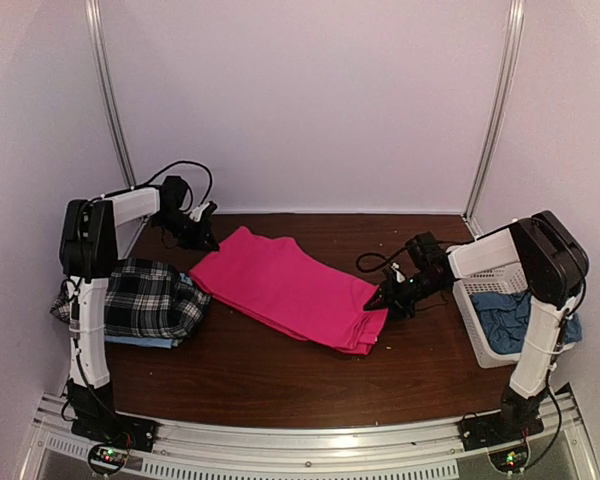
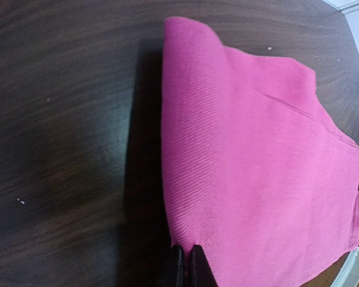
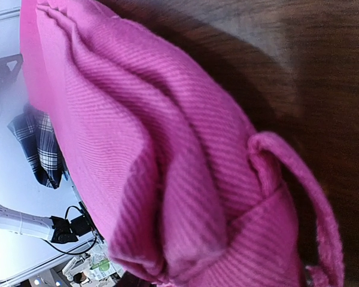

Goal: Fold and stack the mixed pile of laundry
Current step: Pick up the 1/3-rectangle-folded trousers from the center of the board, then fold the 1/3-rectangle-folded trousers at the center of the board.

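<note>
The hot-pink trousers (image 1: 280, 285) (image 2: 257, 149) (image 3: 137, 119) lie folded across the middle of the dark wooden table (image 1: 280, 385). My left gripper (image 1: 208, 240) (image 2: 187, 260) is at the middle of their left end, its jaws shut and pinching the cloth's edge. My right gripper (image 1: 385, 298) is at the trousers' right end; in the right wrist view bunched folds and a belt loop (image 3: 305, 179) hide its fingers. The black-and-white plaid shirt (image 1: 150, 295) (image 3: 39, 146) sits folded at the left on top of a light blue shirt (image 1: 145, 341).
A white lattice basket (image 1: 470, 310) stands at the right edge with a duller blue cloth (image 1: 508, 315) inside. Both arm bases sit on the rail along the near edge. White walls close the table's back and sides.
</note>
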